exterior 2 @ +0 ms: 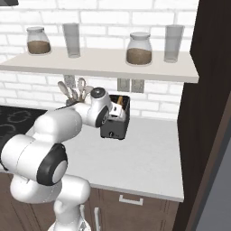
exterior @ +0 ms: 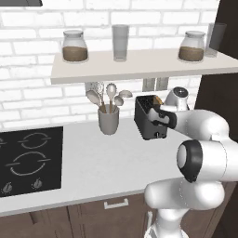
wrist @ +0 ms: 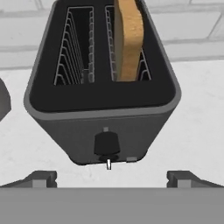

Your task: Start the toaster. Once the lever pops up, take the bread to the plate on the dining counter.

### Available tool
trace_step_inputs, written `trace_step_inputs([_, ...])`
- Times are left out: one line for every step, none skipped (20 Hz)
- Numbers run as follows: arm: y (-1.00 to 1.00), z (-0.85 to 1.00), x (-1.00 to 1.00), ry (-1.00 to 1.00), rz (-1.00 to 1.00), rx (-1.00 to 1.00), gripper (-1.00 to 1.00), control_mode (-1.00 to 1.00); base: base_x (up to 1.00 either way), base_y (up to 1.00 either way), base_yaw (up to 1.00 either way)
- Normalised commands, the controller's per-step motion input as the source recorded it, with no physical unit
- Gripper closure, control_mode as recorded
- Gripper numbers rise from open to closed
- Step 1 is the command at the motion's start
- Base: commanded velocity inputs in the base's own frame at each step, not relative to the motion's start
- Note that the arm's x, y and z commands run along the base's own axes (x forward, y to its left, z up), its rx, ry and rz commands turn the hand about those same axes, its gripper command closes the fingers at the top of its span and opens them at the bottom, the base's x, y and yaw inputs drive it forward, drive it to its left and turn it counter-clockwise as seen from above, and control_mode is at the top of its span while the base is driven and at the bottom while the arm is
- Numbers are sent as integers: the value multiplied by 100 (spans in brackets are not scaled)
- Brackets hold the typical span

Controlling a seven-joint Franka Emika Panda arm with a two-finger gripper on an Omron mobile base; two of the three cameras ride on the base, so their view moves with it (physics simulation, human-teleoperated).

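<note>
Hand view: gripper [wrist: 111, 177] spread wide, empty, before toaster [wrist: 103, 87] front; bread [wrist: 128, 39] upright in right slot. Toaster near worktop [exterior: 107, 158] back edge, utensil cup [exterior: 108, 120] beside; worktop front bare.

toaster [wrist: 103, 109], bread [wrist: 128, 39] in right slot

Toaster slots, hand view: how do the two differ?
In the hand view, the left slot of the toaster is empty, its wire guides bare. The right slot holds the bread, which stands upright and sticks up above the black top. The bread hides much of the right slot's wires; the left slot's show in full. Both are long, narrow and wire-lined, side by side.
</note>
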Motion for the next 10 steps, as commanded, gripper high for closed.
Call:
trace_step_inputs([-34, -33, 0, 0, 0, 0, -100, -100, 0, 0, 0])
trace_step_inputs([-24, -14, 0, 0, 0, 0, -100, -100, 0, 0, 0])
trace_step_inputs([0, 0, 0, 0, 0, 0, -100, -100, 0, 0, 0])
trace_step_inputs([0, 0, 0, 0, 0, 0, -100, -100, 0, 0, 0])
trace_step_inputs([0, 0, 0, 0, 0, 0, -100, -100, 0, 0, 0])
trace_step_inputs([0, 0, 0, 0, 0, 0, -100, -100, 0, 0, 0])
trace_step_inputs([0, 0, 0, 0, 0, 0, -100, -100, 0, 0, 0])
trace_step_inputs([0, 0, 0, 0, 0, 0, -100, -100, 0, 0, 0])
trace_step_inputs([0, 0, 0, 0, 0, 0, -100, -100, 0, 0, 0])
trace_step_inputs([0, 0, 0, 0, 0, 0, -100, -100, 0, 0, 0])
